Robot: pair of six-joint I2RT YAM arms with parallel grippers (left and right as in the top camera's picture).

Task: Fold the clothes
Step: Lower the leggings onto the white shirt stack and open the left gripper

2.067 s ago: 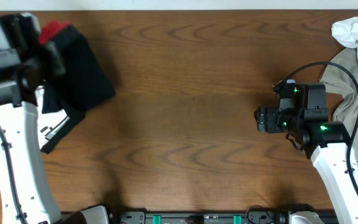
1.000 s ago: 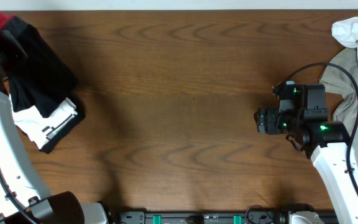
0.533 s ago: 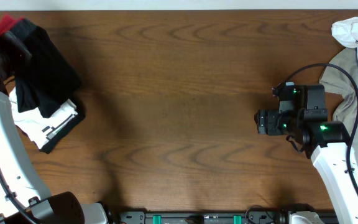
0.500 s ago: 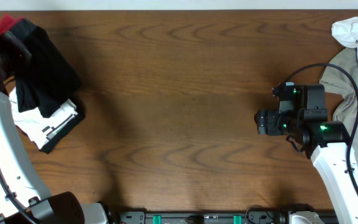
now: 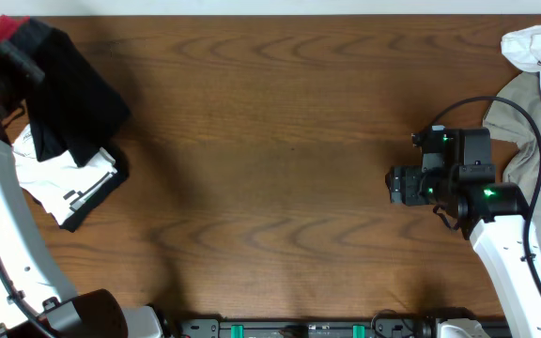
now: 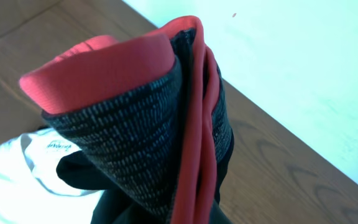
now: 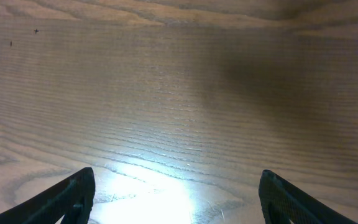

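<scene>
At the far left of the overhead view the left gripper (image 5: 6, 58) is pressed together on the trousers (image 5: 78, 99), pinching them at the top-left corner of the table (image 5: 280, 188). The black cloth hangs and spreads from the grip down onto the wood. Its lower part lies over a white cloth (image 5: 50, 178) with printed marks. From above, only a small patch of red lining (image 5: 7, 25) shows at the grip.

The left wrist view gives the close detail. The grey knit waistband (image 6: 129, 143) is bunched upright right in front of the lens, with the lining (image 6: 104, 62) rolled over its top and running down one edge. The white cloth (image 6: 14, 171) lies below it, and a pale wall (image 6: 303, 62) stands past the table edge. The fingers themselves are hidden there by the cloth.

The middle of the table is bare wood.

To the right, the right gripper (image 5: 394, 183) hovers over the wood, pointing left. The right wrist view shows it (image 7: 176, 196) spread wide, its fingertips (image 7: 67, 196) at the lower corners with only wood grain between them. Only the overhead view shows what lies behind this arm: a khaki cloth (image 5: 524, 131) beside it and a white heap (image 5: 538, 47) in the top-right corner, touching each other.
</scene>
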